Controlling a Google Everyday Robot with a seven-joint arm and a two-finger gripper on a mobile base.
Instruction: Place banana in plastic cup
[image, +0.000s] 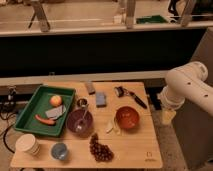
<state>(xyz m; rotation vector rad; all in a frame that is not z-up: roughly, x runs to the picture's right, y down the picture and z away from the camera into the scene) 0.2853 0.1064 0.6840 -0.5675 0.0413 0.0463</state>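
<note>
Jaws indistinct, gripper (168, 115) beyond right edge of table (135, 150)

**Wood, plastic, paper, metal**

The table (135, 145) is pale matt wood. The tray (30, 107) is smooth green plastic, the plastic cup (59, 151) translucent blue-grey, the paper cup (28, 145) ribbed cream, the metal cup (82, 103) shiny. The banana (113, 127) looks matt. The pale gripper (168, 116) hangs beyond the table's right edge, under the smooth white arm (187, 85).
</note>
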